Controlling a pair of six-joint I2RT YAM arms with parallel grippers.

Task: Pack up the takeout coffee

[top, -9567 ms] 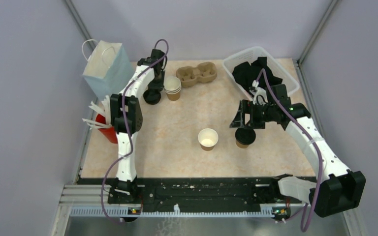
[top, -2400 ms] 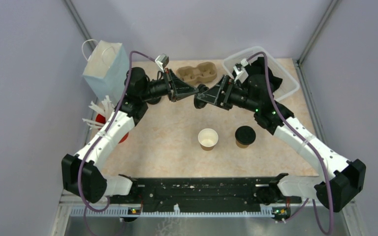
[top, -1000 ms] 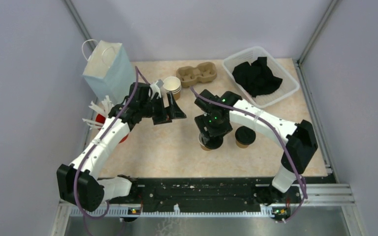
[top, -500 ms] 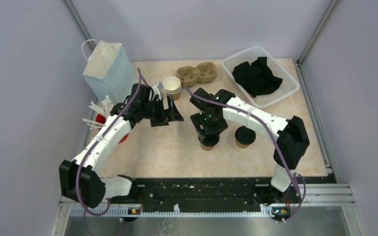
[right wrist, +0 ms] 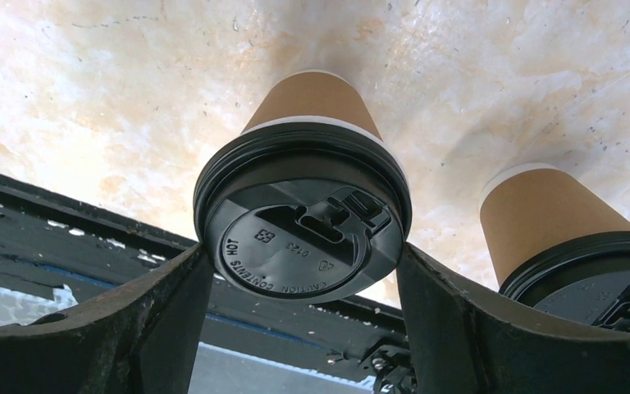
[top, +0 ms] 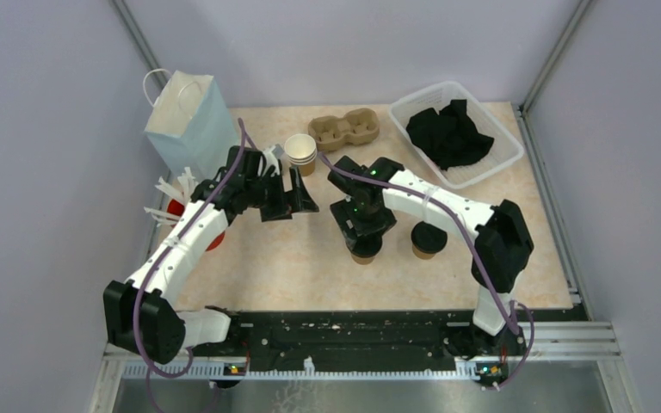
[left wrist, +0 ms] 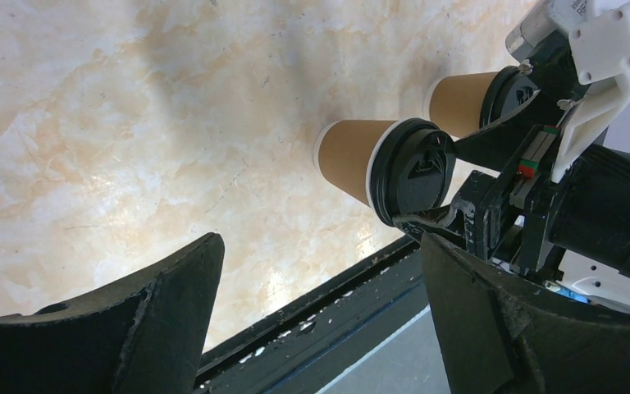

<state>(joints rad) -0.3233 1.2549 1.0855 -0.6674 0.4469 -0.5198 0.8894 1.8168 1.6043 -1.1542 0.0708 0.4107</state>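
Note:
Two kraft-brown cups stand mid-table. The right cup (top: 429,240) (right wrist: 551,209) wears a black lid. The left cup (right wrist: 312,100) (left wrist: 351,156) sits under my right gripper (top: 362,234) (right wrist: 302,251), with a black lid (right wrist: 299,226) seated on its rim. The right gripper's fingers are at the lid's two sides from above, and it is opening. My left gripper (top: 302,200) (left wrist: 320,246) hovers to the left of both cups, open wide and empty, and is apart from them.
A stack of open paper cups (top: 300,152) and a two-hole cardboard carrier (top: 344,129) stand at the back. A white paper bag (top: 188,119) is at back left, with a red cup of white sticks (top: 177,209) below it. A clear bin (top: 505,153) of black cloth sits at back right.
The right gripper has eased a little to the left with the lid over the left cup. The left gripper has drifted slightly back towards the left.

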